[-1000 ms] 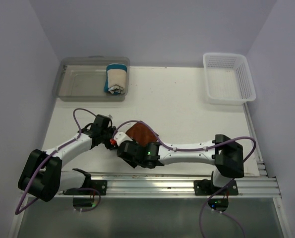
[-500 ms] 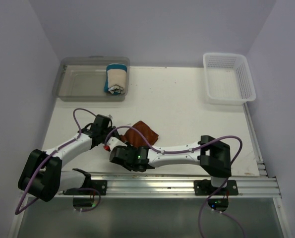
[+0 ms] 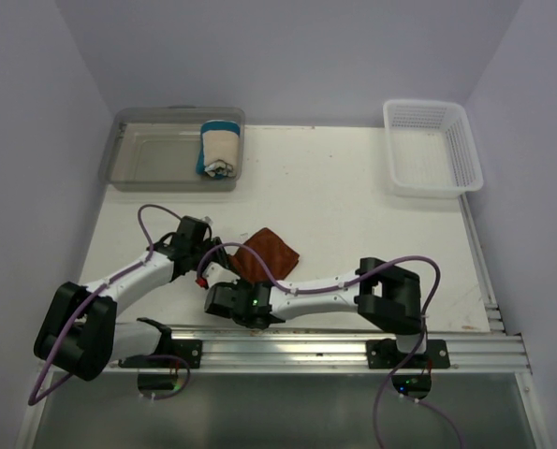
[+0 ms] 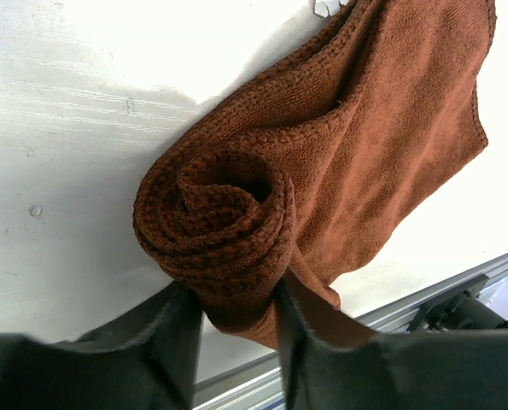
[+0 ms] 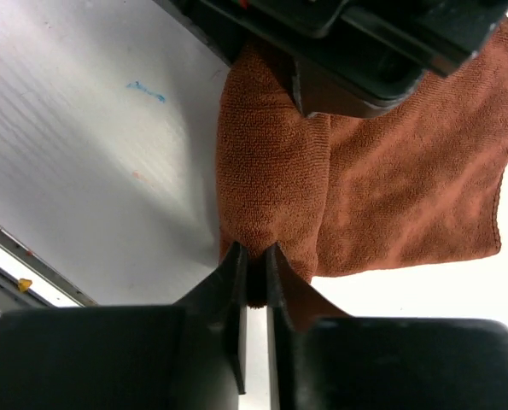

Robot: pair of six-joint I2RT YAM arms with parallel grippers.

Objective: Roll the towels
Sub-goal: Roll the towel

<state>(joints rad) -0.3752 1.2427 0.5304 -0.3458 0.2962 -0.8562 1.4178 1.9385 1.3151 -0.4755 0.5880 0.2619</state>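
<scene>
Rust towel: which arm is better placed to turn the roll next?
Left, likely. The left gripper has its jaws either side of the rolled end of the rust towel, spiral centred; the right gripper only pinches an edge.

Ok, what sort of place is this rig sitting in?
Probably a lab test cell: a bare white table boxed in by plain walls, arms bolted to an aluminium rail, plus a clear plastic bin and white mesh basket.

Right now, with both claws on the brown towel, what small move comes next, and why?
Probably roll the brown towel one more turn toward its flat part. The left gripper has its jaws around the rolled end and the right gripper pinches an edge, and much of the cloth lies flat on the table.
</scene>
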